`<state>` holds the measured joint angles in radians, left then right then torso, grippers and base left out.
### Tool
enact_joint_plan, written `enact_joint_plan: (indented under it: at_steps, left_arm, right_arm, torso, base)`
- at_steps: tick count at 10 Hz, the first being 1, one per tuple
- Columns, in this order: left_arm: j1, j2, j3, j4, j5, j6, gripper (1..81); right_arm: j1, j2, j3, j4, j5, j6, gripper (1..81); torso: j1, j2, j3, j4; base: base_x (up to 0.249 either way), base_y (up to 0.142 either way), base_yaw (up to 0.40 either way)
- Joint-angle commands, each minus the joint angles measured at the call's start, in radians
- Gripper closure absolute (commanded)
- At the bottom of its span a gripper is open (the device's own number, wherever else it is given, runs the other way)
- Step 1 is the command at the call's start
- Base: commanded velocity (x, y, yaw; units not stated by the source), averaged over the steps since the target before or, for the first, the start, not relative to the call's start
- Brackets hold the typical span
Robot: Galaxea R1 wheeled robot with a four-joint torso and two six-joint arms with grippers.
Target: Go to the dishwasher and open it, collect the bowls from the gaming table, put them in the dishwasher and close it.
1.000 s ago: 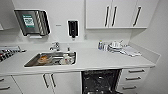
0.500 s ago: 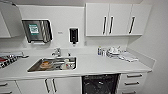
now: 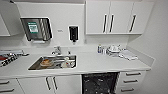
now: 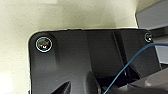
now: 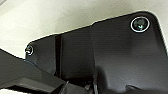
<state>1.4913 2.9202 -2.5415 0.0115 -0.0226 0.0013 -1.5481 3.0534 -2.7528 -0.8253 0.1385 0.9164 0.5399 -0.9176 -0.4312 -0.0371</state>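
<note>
White laminate makes up most of the head view: a smooth countertop (image 3: 100, 63) running wall to wall, with flat-fronted upper cabinets (image 3: 112, 17) above carrying dark vertical bar handles. Set into the counter, a rectangular stainless-steel sink (image 3: 53, 62) holds what looks like a brownish round dish and some pale crockery, too blurred to count. A chrome tap (image 3: 57, 50) stands at its back edge. On the wall hang a steel-and-dark paper towel dispenser (image 3: 37, 28) and a small black soap dispenser (image 3: 73, 33). At the counter's right end sits a cluster of small bottles and white dishes (image 3: 112, 49), beside a folded pale cloth (image 3: 128, 54). A dish rack (image 3: 8, 57) shows at the far left.

Below the counter, right of the sink cabinet doors, the dishwasher (image 3: 100, 83) shows as a dark open bay with glints of wire rack inside, between white doors and a stack of white drawers (image 3: 130, 81).

Left wrist view: matte black robot plate with round fittings, a thin blue cable (image 4: 130, 66) crossing it, speckled cream surface behind. Jaw state cannot be told.

Right wrist view: same black plate and jointed bar against a cream surface. Jaw state cannot be told.
</note>
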Motion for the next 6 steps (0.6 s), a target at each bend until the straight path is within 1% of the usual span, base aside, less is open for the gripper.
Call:
enact_joint_plan:
  at_steps: [1,3,4,6]
  left_arm:
    - [-0.045,-0.001,0.012,0.005,0.049,0.008,1.0]
    - [-0.044,0.005,0.030,0.010,0.047,0.009,1.0]
    - [-0.045,-0.004,0.056,0.024,0.047,0.009,1.0]
    - [-0.044,-0.012,0.063,0.024,0.032,0.006,1.0]
  right_arm:
    - [0.053,0.003,0.010,-0.017,-0.036,-0.007,1.0]
    - [0.050,0.003,0.030,-0.023,-0.036,-0.013,1.0]
    - [0.048,0.003,0.032,-0.023,-0.033,-0.013,1.0]
    - [0.044,0.004,0.033,-0.023,-0.031,-0.013,1.0]
  torso:
    - [-0.064,0.099,0.000,0.000]
    - [-0.110,0.171,0.000,0.000]
    - [-0.130,0.202,0.000,0.000]
    - [-0.175,0.272,0.000,0.000]
  base:
    - [0.000,0.000,0.000]
    - [0.000,0.000,0.000]
    - [0.000,0.000,0.000]
    - [0.000,0.000,0.000]
